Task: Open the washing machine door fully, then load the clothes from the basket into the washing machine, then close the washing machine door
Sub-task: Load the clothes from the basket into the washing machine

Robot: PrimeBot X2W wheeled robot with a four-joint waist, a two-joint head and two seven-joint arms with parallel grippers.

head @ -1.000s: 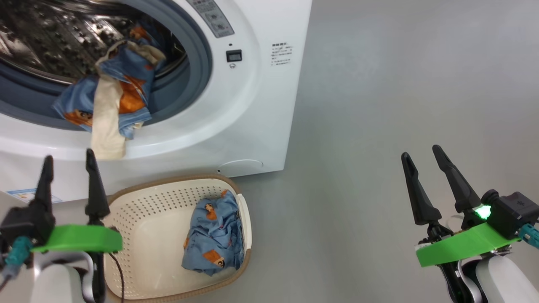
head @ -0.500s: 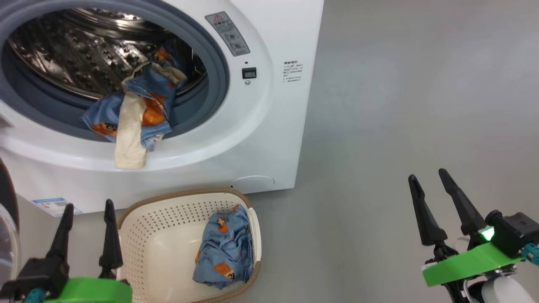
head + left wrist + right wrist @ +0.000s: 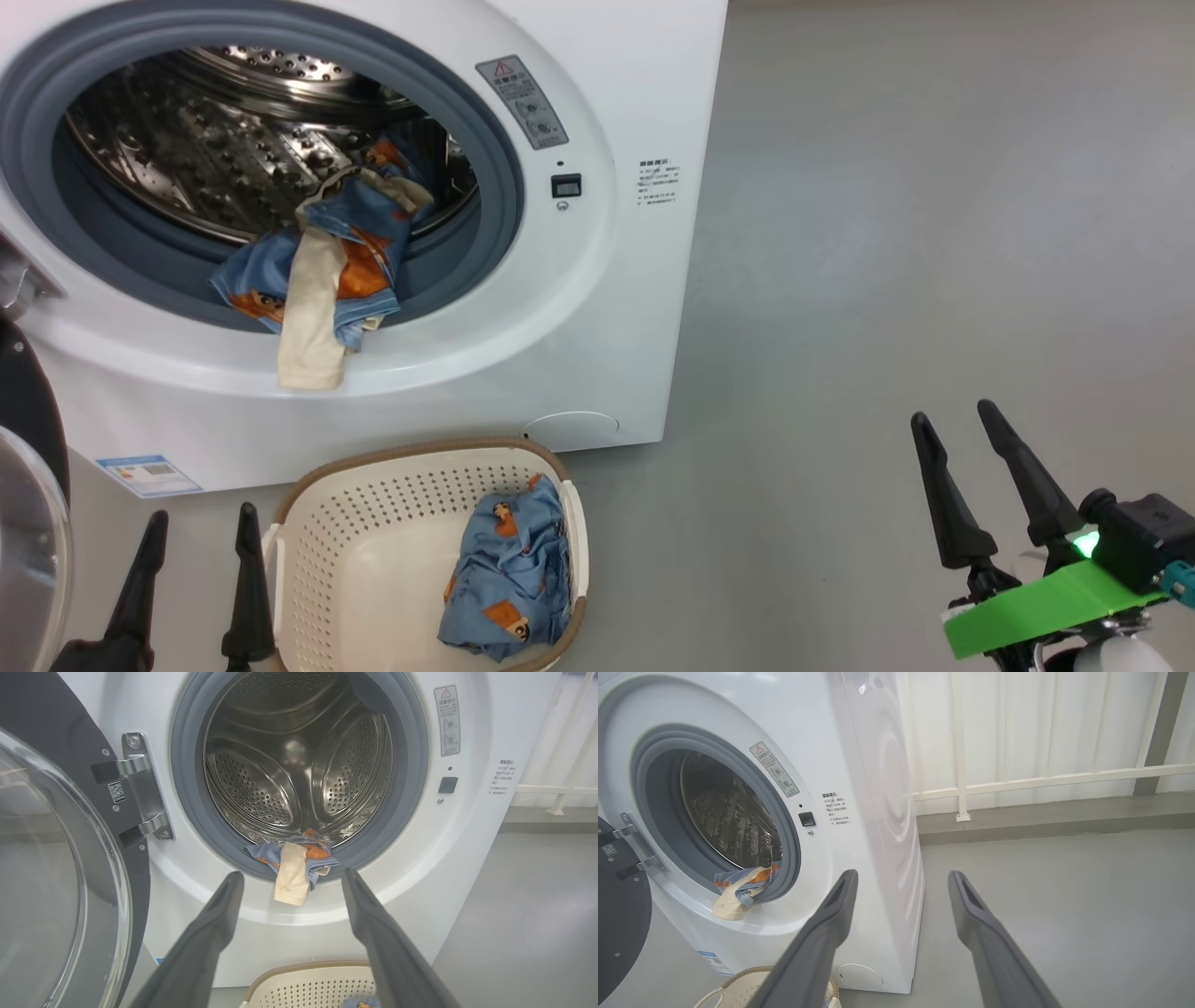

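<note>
The left gripper [image 3: 203,511] is hovering spread and empty beside the basket [image 3: 373,504], fingers pointing toward the washing machine [image 3: 597,308]. One garment [image 3: 317,289] is hanging lengthwise over its opening's lip, another is lying in the basket.

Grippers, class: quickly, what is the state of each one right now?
Left gripper: open, holding nothing.
Right gripper: open, holding nothing.

The view has shifted, revealing the washing machine door [image 3: 28,523] at left.
</note>
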